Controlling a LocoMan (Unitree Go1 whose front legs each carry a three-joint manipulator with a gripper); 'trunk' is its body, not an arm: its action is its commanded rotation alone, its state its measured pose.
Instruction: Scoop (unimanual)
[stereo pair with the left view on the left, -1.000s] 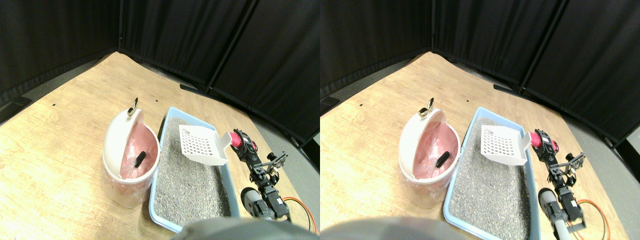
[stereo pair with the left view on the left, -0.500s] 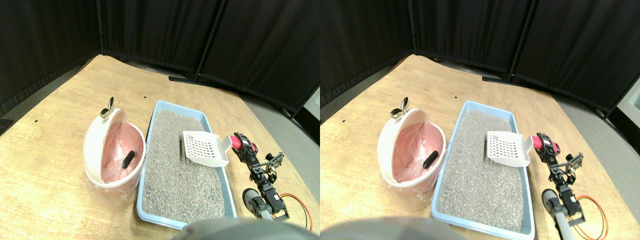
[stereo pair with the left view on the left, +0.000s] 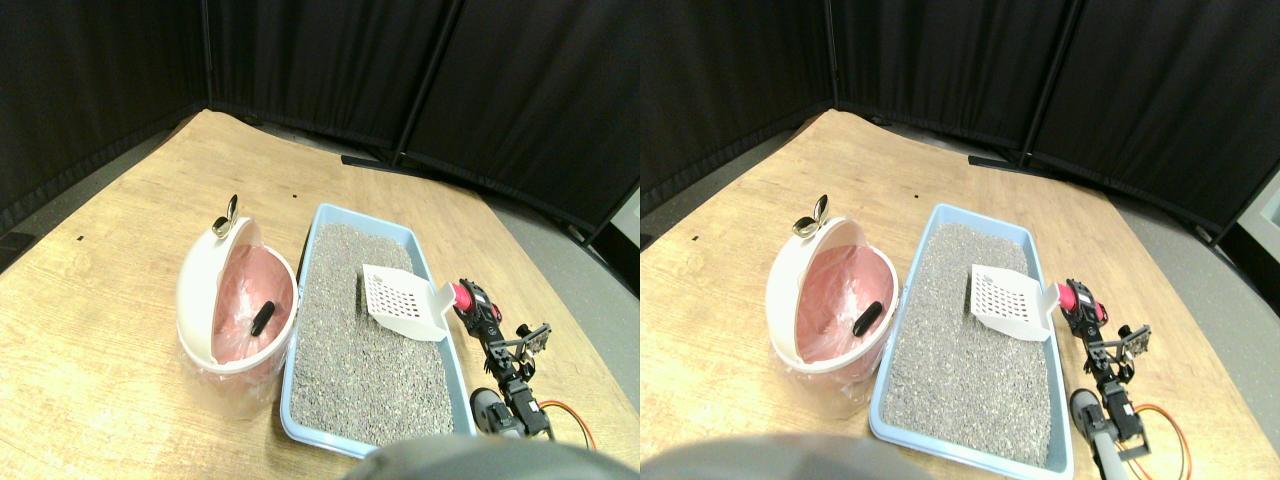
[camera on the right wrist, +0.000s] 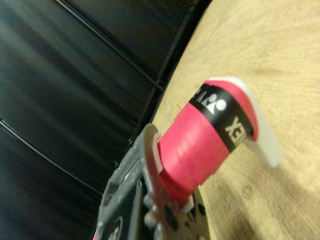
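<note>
A white slotted scoop (stereo pair with the left view on the left: 400, 300) hangs over the right side of the grey litter (stereo pair with the left view on the left: 355, 360) in the light blue tray (stereo pair with the left view on the left: 299, 312), its blade empty and tipped toward the litter. My right gripper (stereo pair with the left view on the left: 476, 308) is shut on the scoop's pink wrapped handle (camera on the right wrist: 200, 145), just outside the tray's right rim. Left of the tray stands a white bin (stereo pair with the left view on the left: 200, 290) with a pink liner. A small black piece (stereo pair with the left view on the left: 261, 319) lies inside it.
Tray and bin stand on a wooden floor panel (stereo pair with the left view on the left: 110, 250) ringed by black curtains (stereo pair with the left view on the left: 320, 70). A metal loop (stereo pair with the left view on the left: 226, 214) sticks up from the bin's lid. An orange cable (stereo pair with the left view on the left: 572, 420) trails beside my arm at the lower right.
The whole picture has shifted, so the camera moved. The scoop stays over the tray's right side in my grip, now a little lower toward the litter.
</note>
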